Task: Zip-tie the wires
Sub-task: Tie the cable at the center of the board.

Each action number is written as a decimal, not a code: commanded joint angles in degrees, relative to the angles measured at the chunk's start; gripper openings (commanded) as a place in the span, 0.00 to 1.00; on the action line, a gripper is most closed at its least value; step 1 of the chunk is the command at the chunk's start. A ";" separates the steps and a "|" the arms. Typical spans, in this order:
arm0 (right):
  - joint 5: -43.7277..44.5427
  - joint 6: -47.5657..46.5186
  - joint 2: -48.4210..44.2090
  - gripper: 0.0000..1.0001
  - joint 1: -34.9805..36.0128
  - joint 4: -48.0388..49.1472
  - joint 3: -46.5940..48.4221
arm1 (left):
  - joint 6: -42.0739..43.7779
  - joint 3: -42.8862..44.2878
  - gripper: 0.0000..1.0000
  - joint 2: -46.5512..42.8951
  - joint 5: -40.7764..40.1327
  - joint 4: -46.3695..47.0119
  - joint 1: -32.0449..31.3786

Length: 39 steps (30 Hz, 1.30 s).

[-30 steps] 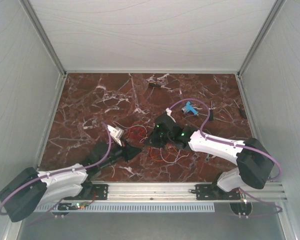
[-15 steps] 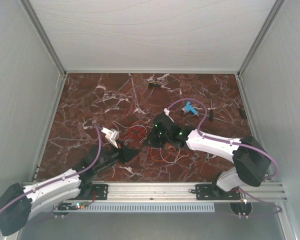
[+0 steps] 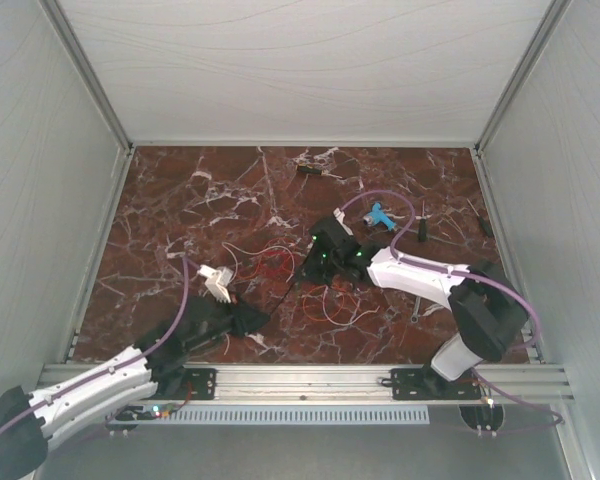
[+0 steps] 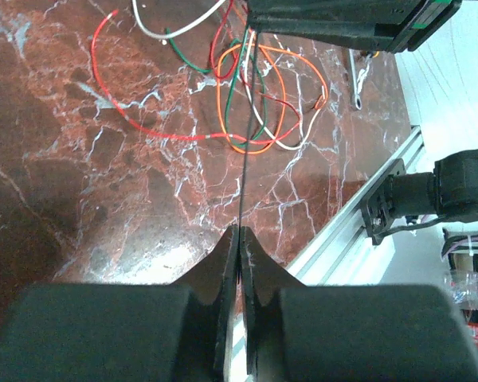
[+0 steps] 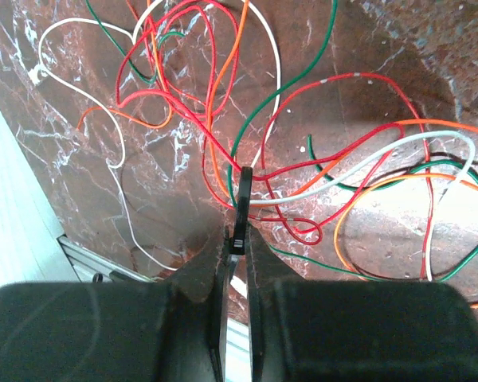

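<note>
Black zip tie (image 4: 244, 143) pinched by left gripper (image 4: 238, 232), right gripper (image 5: 237, 236).

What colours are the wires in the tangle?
The wires are red, orange, green and white, clearest in the right wrist view.

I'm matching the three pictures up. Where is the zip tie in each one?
Top external: the zip tie is a thin black line at centre, spanning left gripper to right gripper.
Left wrist: it runs from the gripper straight to the top edge.
Right wrist: short strip pinched at centre.
Shared landmark: the wires.
</note>
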 commanded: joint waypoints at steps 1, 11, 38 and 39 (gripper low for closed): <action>4.95 -1.96 1.38 0.00 -2.34 0.19 3.00 | -3.41 2.75 0.00 -2.85 1.00 -9.14 -0.79; 5.21 -3.33 3.62 0.00 -4.58 -0.16 4.41 | -5.75 2.67 0.00 -5.46 2.15 -13.11 -1.03; 5.28 -9.28 12.73 0.00 -11.30 -2.22 12.83 | -6.96 1.73 0.00 -7.09 1.79 -15.91 -1.57; 5.36 -9.45 12.91 0.00 -11.36 -2.22 12.91 | -6.84 1.85 0.00 -6.91 1.79 -15.83 -1.56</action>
